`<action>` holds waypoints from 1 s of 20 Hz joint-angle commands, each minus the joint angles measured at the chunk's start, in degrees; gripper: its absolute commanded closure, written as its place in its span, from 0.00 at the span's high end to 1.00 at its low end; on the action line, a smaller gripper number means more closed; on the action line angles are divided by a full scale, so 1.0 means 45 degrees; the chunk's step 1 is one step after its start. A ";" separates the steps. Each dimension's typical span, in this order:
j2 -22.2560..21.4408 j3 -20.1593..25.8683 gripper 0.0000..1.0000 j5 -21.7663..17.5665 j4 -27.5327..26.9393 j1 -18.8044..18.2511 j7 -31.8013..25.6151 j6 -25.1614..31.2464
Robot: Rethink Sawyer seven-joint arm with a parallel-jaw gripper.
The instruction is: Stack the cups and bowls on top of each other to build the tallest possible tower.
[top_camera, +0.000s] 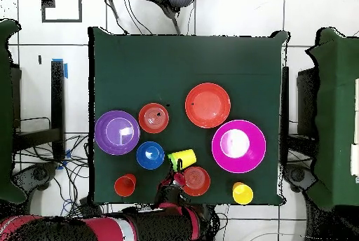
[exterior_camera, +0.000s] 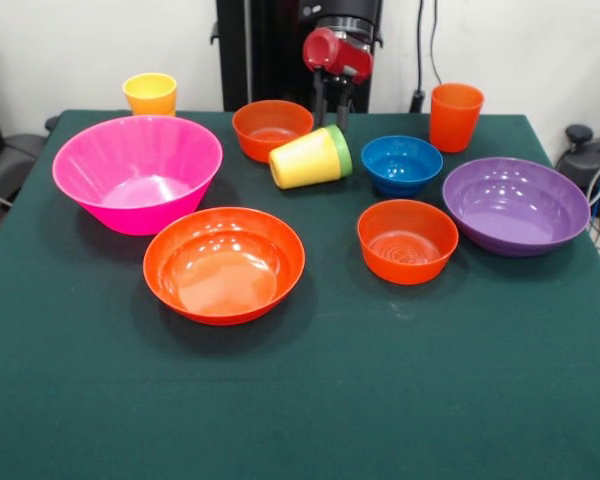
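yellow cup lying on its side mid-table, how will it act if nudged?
The yellow cup lies on its side, with a green cup nested in it, so it would probably roll in a curve, being tapered. It looks like smooth, thin plastic: likely light and slippery. The pair may slide apart.

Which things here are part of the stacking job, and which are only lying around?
Job:
pink bowl
wide orange bowl
purple bowl
two small orange bowls
blue bowl
upright yellow cup
tipped yellow cup with green cup nested in it
orange cup

Around:
cables
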 commanded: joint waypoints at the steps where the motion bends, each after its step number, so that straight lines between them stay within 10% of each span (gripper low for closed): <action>1: 0.1262 0.1050 1.00 0.0851 -0.1991 0.0430 0.0305 0.1844; 20: 0.1987 0.0301 1.00 0.2197 -0.2085 0.1242 0.0284 0.1518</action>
